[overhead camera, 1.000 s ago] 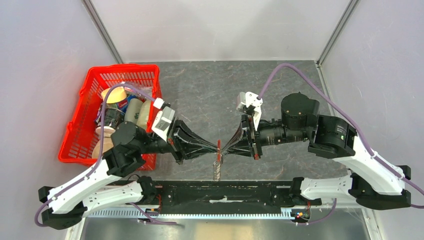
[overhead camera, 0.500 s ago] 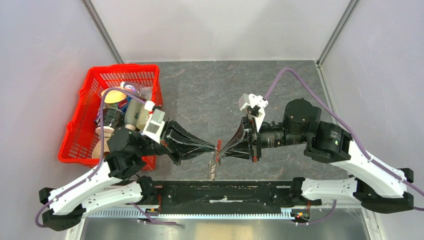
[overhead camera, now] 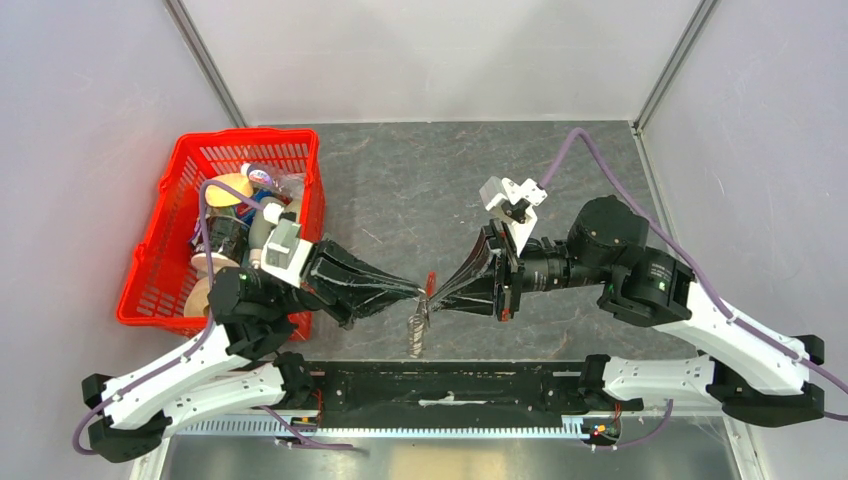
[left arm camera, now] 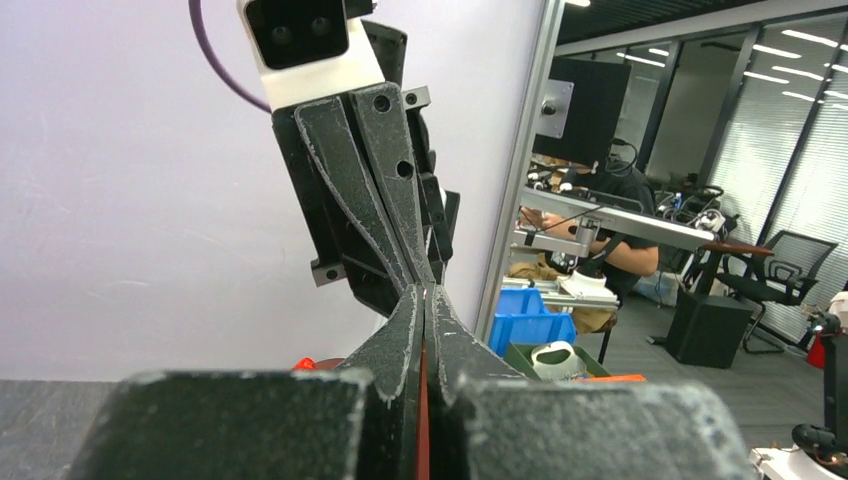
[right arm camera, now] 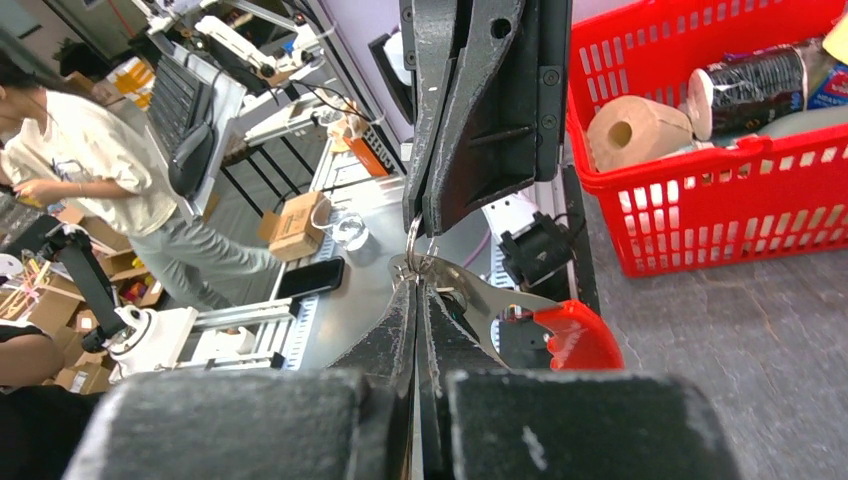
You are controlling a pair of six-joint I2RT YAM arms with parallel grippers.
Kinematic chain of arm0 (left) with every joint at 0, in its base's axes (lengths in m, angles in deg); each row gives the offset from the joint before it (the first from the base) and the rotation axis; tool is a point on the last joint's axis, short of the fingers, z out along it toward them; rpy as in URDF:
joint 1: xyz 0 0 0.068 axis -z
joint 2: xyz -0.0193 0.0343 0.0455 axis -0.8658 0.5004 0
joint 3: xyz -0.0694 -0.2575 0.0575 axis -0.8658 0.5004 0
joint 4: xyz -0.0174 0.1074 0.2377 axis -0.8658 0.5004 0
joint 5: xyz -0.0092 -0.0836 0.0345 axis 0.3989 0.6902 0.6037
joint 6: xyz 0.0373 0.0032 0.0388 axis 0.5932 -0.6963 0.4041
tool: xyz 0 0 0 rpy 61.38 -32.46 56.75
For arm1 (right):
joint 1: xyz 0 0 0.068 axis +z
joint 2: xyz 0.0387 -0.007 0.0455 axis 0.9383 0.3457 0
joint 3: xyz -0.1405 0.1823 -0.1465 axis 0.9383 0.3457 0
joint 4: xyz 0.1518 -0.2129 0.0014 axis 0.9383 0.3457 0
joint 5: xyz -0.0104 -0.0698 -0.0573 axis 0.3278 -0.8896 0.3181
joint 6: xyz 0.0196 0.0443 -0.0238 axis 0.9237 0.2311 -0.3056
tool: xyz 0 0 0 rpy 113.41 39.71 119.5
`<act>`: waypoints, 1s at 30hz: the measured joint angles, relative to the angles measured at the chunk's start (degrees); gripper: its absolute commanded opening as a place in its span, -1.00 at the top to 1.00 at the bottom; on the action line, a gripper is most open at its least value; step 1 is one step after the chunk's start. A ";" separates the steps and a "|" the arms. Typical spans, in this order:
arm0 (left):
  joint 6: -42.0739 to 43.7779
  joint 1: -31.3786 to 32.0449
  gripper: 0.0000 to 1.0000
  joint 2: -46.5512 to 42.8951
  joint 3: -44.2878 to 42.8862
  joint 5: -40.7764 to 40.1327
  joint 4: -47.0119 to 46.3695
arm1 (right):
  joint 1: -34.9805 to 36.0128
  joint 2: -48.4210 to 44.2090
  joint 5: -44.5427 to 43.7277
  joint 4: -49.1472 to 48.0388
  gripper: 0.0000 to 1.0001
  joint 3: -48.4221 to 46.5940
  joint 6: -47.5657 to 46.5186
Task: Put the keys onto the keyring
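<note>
You are looking at the left gripper (overhead camera: 418, 292) and the right gripper (overhead camera: 434, 291) meeting tip to tip over the near middle of the table (overhead camera: 400, 180), each reaching in from its own side. The keyring (overhead camera: 418, 332) is hanging just below them, on the near side. The basket (overhead camera: 140, 262) is sitting on the table at your left, with a roll (right arm camera: 635, 130) and a can (right arm camera: 745, 85) lying inside it.

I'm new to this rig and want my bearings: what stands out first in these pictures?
The left arm and right arm meet tip to tip above the middle of the table, jaws shut on the keyring, whose grey metal dangles beneath them. At the table's left stands a red basket crammed with a paper roll, a can and other goods.
</note>
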 measured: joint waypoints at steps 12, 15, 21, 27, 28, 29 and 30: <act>-2.32 -0.02 0.96 1.27 1.09 -1.42 -8.20 | 0.04 0.39 1.01 -6.29 0.38 1.90 3.63; -2.34 -0.02 0.95 0.85 1.31 -2.69 -9.01 | 0.07 -0.48 0.17 -3.41 0.21 1.75 2.99; -2.47 -0.02 0.96 -1.07 2.89 -5.46 -10.62 | 0.07 -2.67 -2.36 1.33 0.19 -1.64 1.16; -3.63 -0.02 0.95 -1.46 5.05 -8.22 -13.88 | 0.07 -1.29 -3.93 2.43 0.19 -7.26 -0.42; -3.76 -0.02 0.96 -1.46 5.44 -8.59 -14.14 | 0.07 -0.61 -4.07 2.43 0.19 -7.93 -0.63; -3.85 -0.02 0.95 -1.46 5.81 -8.94 -14.38 | 0.07 0.33 -4.22 2.47 0.19 -8.87 -0.81; -3.89 -0.02 0.96 -1.46 6.08 -9.22 -14.56 | 0.07 1.27 -4.31 2.45 0.18 -9.55 -0.90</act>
